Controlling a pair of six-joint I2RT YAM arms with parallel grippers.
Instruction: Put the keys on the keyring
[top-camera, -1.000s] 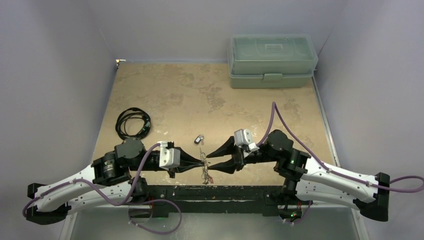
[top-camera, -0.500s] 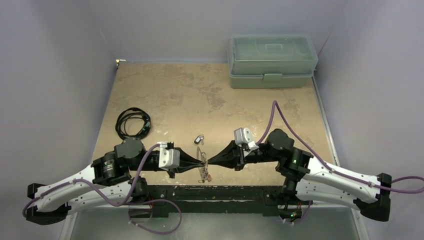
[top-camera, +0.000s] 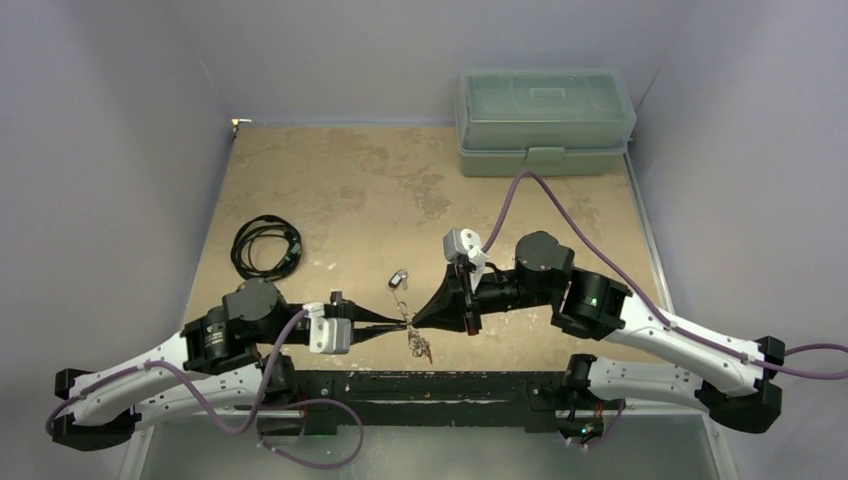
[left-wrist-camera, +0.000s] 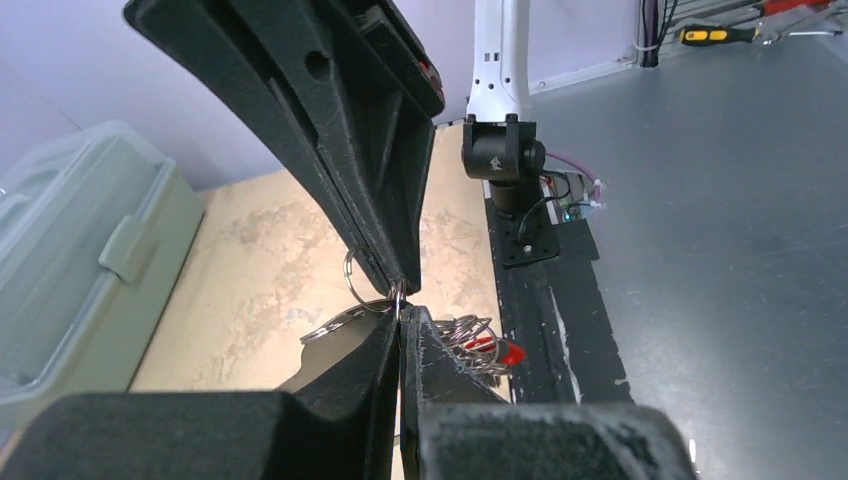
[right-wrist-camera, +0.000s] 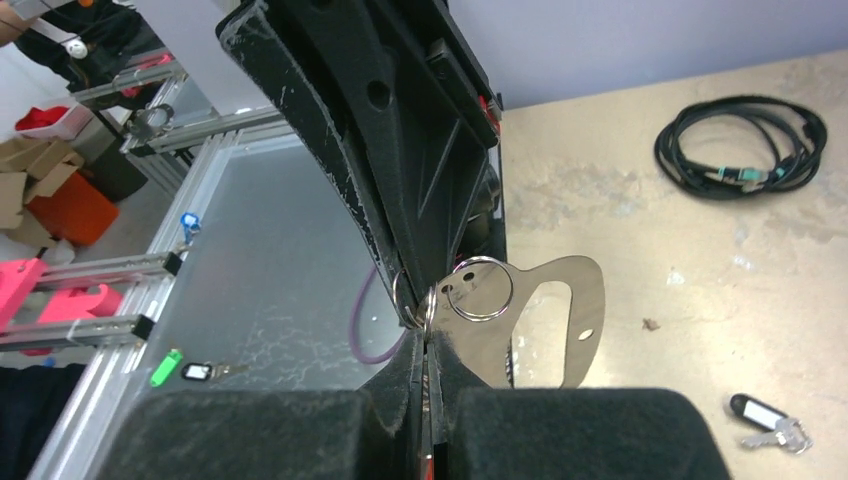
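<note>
Left claw (top-camera: 402, 322) and right claw (top-camera: 417, 319) both shut, tip to tip over near-edge middle of tabletop (top-camera: 350, 190). Both pinch ring end of flat silvery D-shaped metal keyring plate (right-wrist-camera: 585, 295), which hangs below tips. Loose dark-headed key (top-camera: 399, 279) lies just beyond tips toward far edge, about equally near both claws.

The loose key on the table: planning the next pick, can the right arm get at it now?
Probably not yet: nothing blocks the loose key, but the right tool is shut on the keyring.

Vis. qty: keyring (right-wrist-camera: 590, 300) x1, keys (left-wrist-camera: 505, 352) (top-camera: 400, 279) x2, cable (top-camera: 264, 247) x1, box (top-camera: 545, 120) x1, arms (top-camera: 150, 375) (top-camera: 680, 345) x2.
</note>
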